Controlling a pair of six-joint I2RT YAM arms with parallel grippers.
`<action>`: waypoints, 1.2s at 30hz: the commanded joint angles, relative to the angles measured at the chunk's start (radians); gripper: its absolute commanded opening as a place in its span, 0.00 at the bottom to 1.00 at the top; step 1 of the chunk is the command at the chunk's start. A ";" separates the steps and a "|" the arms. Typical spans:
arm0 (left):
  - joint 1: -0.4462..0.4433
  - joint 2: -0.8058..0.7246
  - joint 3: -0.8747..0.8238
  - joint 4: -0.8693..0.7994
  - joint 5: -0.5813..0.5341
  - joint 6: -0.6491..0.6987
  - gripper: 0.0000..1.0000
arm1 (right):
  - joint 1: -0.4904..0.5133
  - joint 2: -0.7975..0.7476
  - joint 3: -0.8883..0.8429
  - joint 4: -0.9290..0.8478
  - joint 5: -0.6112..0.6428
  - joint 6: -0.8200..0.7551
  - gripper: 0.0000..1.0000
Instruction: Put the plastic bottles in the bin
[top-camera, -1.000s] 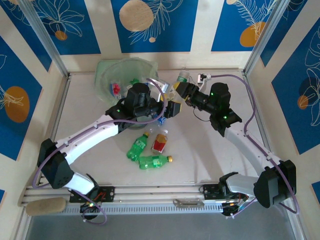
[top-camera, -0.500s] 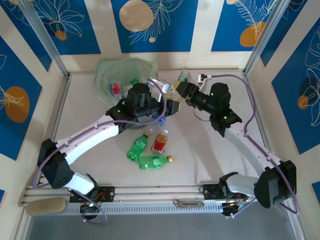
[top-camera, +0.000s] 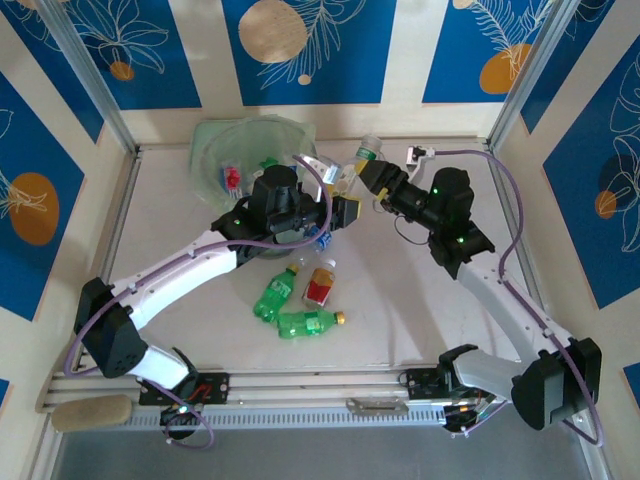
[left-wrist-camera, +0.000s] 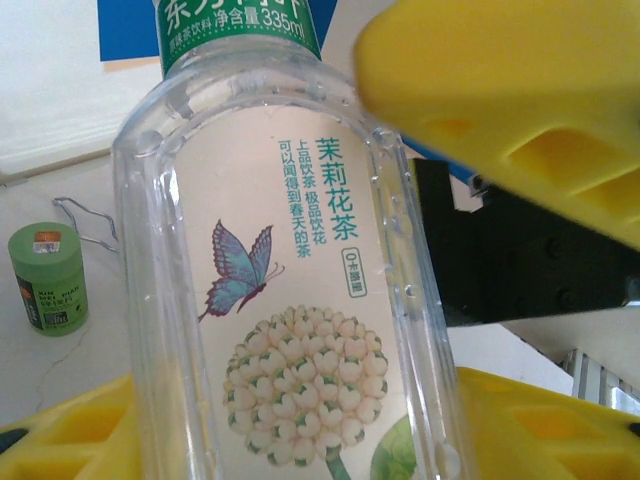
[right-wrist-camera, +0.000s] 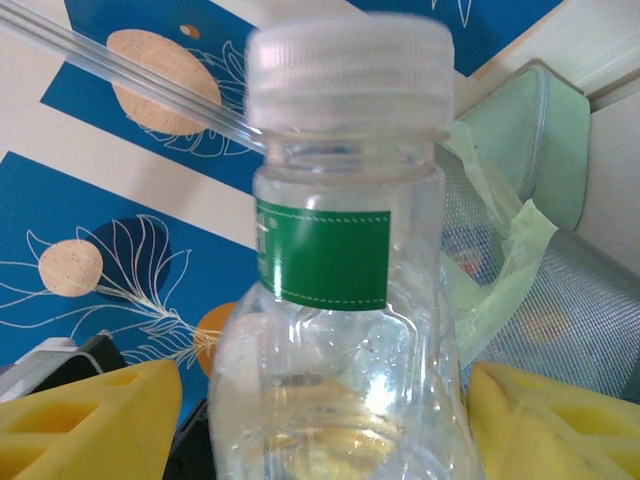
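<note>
A clear plastic bottle (left-wrist-camera: 300, 300) with a butterfly-and-flower label, green neck band and white cap (right-wrist-camera: 348, 60) hangs in the air right of the bin (top-camera: 212, 142). My left gripper (top-camera: 338, 202) is shut on its body, a yellow finger (left-wrist-camera: 70, 430) on each side. My right gripper (top-camera: 371, 178) stands open around the bottle's neck end (top-camera: 366, 153), with a gap beside its left finger (right-wrist-camera: 90, 420). More plastic bottles lie on the table: two green ones (top-camera: 272, 297) (top-camera: 310, 322), a red-labelled one (top-camera: 320, 285) and a blue-labelled one (top-camera: 322, 238). Some lie in the bin.
A short olive-green cylinder (left-wrist-camera: 48, 278) and thin wire tongs (left-wrist-camera: 85, 215) rest on the table near the back. The bin's green bag (right-wrist-camera: 500, 270) hangs over its rim. Patterned walls and metal posts enclose the table on three sides.
My left gripper has shut on the bottle's body. My right gripper has opened off the bottle, and the right arm has shifted slightly to the right.
</note>
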 joint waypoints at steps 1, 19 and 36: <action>0.004 -0.024 -0.010 0.015 -0.016 0.017 0.59 | -0.030 -0.062 -0.019 -0.025 0.024 -0.033 0.76; 0.153 -0.167 0.084 -0.120 -0.131 0.142 0.59 | -0.090 -0.059 -0.071 -0.143 0.068 -0.085 0.81; 0.449 -0.215 0.001 -0.268 -0.178 0.081 0.59 | -0.073 0.053 -0.051 -0.159 0.031 -0.073 0.81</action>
